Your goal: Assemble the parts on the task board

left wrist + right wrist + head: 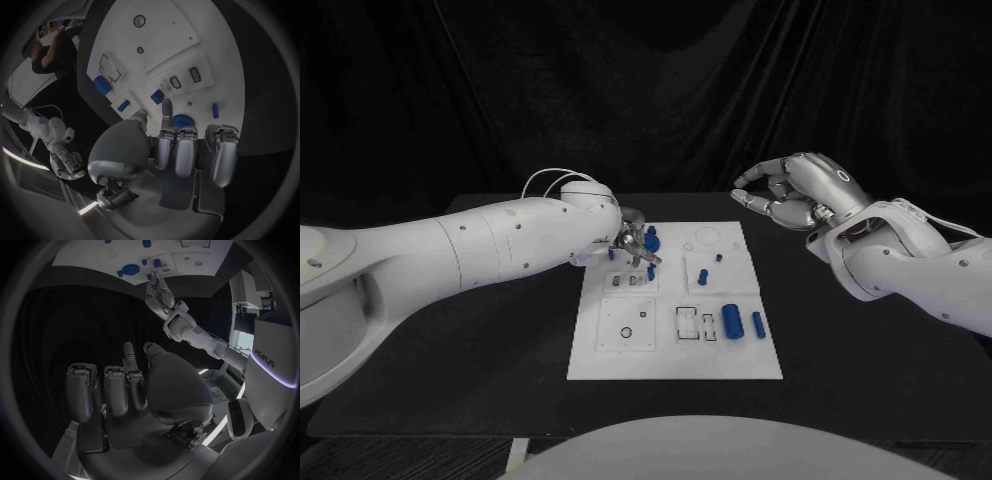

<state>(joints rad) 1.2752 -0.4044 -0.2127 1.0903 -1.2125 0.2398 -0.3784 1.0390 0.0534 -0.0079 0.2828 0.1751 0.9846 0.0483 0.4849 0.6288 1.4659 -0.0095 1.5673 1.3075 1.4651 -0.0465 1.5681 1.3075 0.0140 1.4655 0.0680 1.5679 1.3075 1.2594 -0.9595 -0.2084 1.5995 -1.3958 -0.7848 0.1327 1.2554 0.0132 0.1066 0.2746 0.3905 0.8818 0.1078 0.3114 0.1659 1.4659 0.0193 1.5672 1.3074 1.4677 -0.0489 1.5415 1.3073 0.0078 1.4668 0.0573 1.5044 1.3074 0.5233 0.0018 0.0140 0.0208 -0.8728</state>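
Observation:
The white task board (675,360) lies in the middle of the black table. My left hand (636,243) hovers over its far left part, beside a round blue part (651,237). In the left wrist view most fingers of the left hand (181,150) are curled in, while the thumb and one finger (167,107) reach toward the board (169,40) with nothing between them. A small blue part (157,96) lies just beyond them. My right hand (798,190) hangs raised off the board's far right corner, fingers curled in, holding nothing.
More blue parts lie on the board's right half: a short one (704,275), a larger block (733,320) and a long one (757,323). Empty slots (687,322) sit near the board's middle. Bare black table (877,370) surrounds the board.

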